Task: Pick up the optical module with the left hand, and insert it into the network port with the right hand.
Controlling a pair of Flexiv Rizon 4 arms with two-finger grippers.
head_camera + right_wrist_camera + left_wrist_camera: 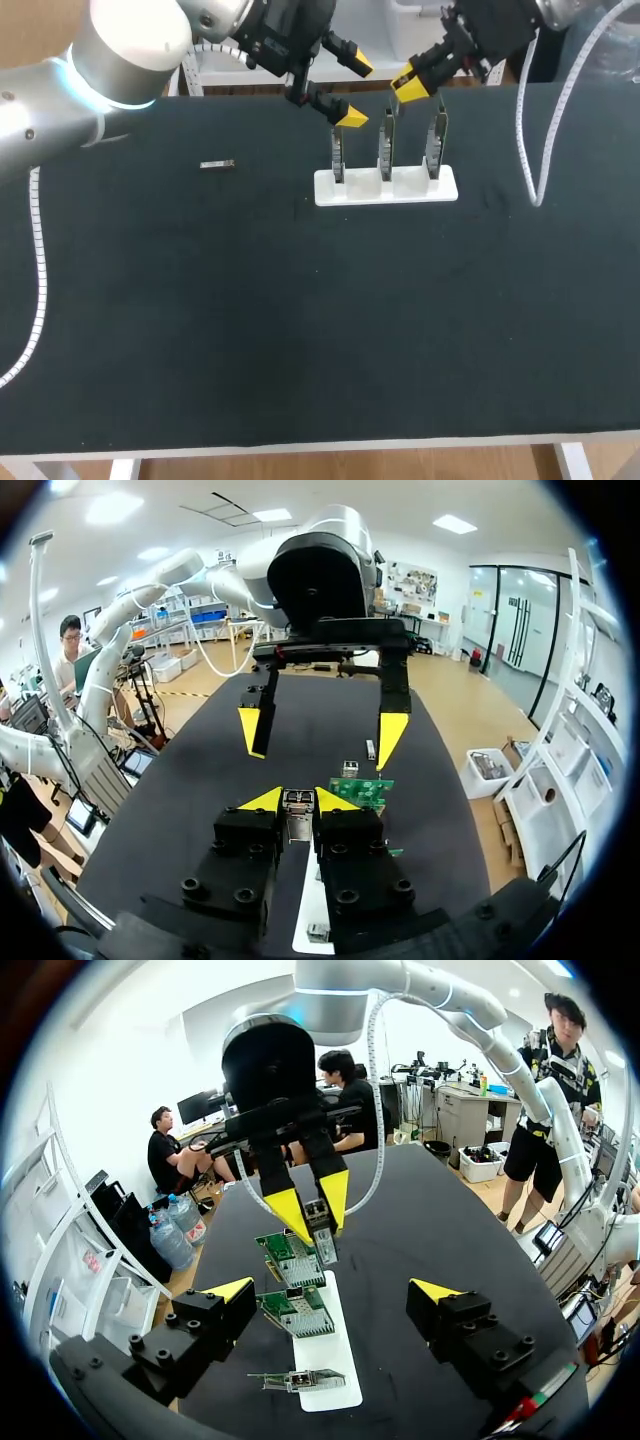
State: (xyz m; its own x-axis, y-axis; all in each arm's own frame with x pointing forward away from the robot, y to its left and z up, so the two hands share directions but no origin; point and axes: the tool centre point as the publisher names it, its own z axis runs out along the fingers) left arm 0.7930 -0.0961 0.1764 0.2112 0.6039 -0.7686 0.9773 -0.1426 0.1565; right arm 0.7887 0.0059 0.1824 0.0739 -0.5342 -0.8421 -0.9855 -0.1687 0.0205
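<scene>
The right gripper is almost closed. It pinches the little metal module between its two yellow tips. It hangs just above the green boards, which stand up in the white holder. The left gripper is wide open and holds nothing, close beside the boards. A spare module lies flat on the black table, well apart. The module looks light, hard and smooth, so it could slip. Best to hold it by its long sides. The thin boards may bend if pushed hard.

Small grey piece: indistinct, unidentifiable
</scene>
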